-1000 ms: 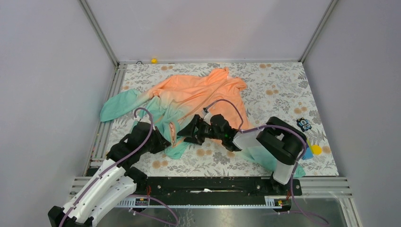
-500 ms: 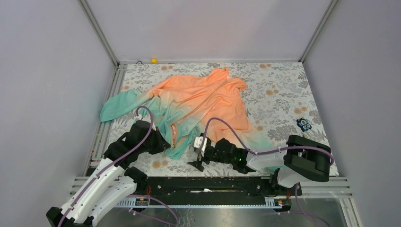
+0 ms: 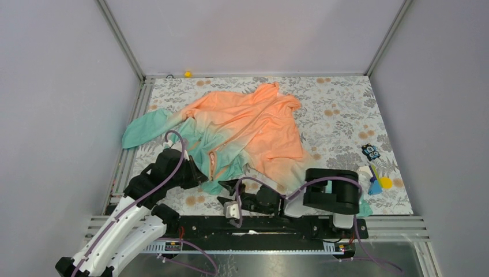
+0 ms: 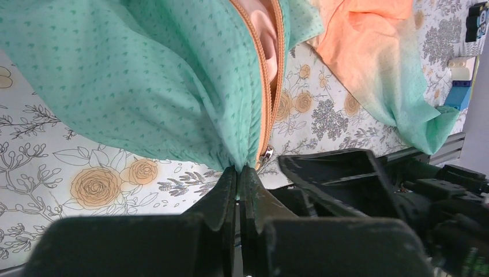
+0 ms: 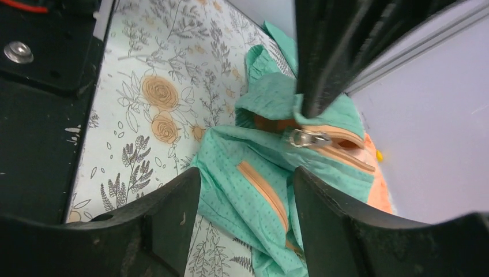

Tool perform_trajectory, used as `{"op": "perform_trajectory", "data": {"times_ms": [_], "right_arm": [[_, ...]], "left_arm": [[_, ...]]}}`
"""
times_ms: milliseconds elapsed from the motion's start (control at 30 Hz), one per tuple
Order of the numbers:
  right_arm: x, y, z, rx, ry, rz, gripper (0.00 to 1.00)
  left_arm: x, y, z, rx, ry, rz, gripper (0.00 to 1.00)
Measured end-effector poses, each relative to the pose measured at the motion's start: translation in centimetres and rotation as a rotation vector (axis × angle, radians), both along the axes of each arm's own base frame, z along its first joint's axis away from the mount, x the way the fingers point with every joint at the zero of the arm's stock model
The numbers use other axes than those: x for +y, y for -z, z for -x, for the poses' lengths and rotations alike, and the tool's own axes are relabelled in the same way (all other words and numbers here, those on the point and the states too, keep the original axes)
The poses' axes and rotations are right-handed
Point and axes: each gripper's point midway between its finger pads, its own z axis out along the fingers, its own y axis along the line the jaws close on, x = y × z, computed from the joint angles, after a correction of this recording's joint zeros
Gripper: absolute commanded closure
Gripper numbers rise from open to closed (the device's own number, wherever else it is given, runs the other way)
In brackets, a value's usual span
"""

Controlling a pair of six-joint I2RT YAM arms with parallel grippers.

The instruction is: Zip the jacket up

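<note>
The jacket (image 3: 245, 124) lies spread on the flowered table, orange at the far end and teal at the near hem. My left gripper (image 3: 198, 176) is shut on the teal hem (image 4: 230, 156) just left of the orange zipper (image 4: 264, 86). The metal slider (image 4: 265, 154) sits at the zipper's bottom end, beside the fingertips. My right gripper (image 3: 226, 187) is open and empty, low near the table's front edge, facing the hem. In the right wrist view the zipper pull (image 5: 308, 138) lies beyond the open gripper (image 5: 248, 184), with teal fabric between the fingers.
Small toys lie at the right: a black one (image 3: 372, 152) and a blue and yellow one (image 3: 377, 183). A yellow bit (image 3: 187, 74) sits at the back edge. Metal rails (image 3: 259, 222) run along the front and the left side.
My right arm has moved a little toward the front edge and turned its wrist, its gripper still by the hem. My left gripper has stayed shut on the hem.
</note>
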Motion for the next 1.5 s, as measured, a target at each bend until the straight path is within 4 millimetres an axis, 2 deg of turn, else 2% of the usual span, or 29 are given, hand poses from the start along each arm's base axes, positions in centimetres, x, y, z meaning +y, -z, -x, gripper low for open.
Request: {"op": "perform_trajectory", "data": {"times_ms": [133, 333, 633, 1033, 1267, 1500], "right_arm": [[1.3, 1.4, -0.1, -0.092, 0.035, 0.046, 0.32], [2.2, -0.9, -1.1, -0.148, 0.107, -0.009, 0.33], [3.1, -2.0, -2.7, -0.172, 0.196, -0.039, 0.39], [2.7, -1.4, -3.3, -0.168, 0.23, -0.025, 0.53], [2.5, -1.1, -3.2, -0.163, 0.231, -0.018, 0.55], [2.4, -1.0, -3.3, -0.145, 0.233, -0.025, 0.49]], "left_arm": [[0.0, -0.3, 0.0, -0.014, 0.0, 0.009, 1.0], [0.0, -0.3, 0.0, -0.014, -0.002, 0.011, 1.0], [0.0, -0.3, 0.1, -0.011, 0.001, 0.012, 1.0], [0.0, -0.3, 0.1, -0.011, 0.001, 0.012, 1.0], [-0.1, -0.3, 0.1, -0.01, 0.003, 0.013, 1.0], [-0.1, -0.1, 0.1, 0.001, 0.003, 0.007, 1.0]]}}
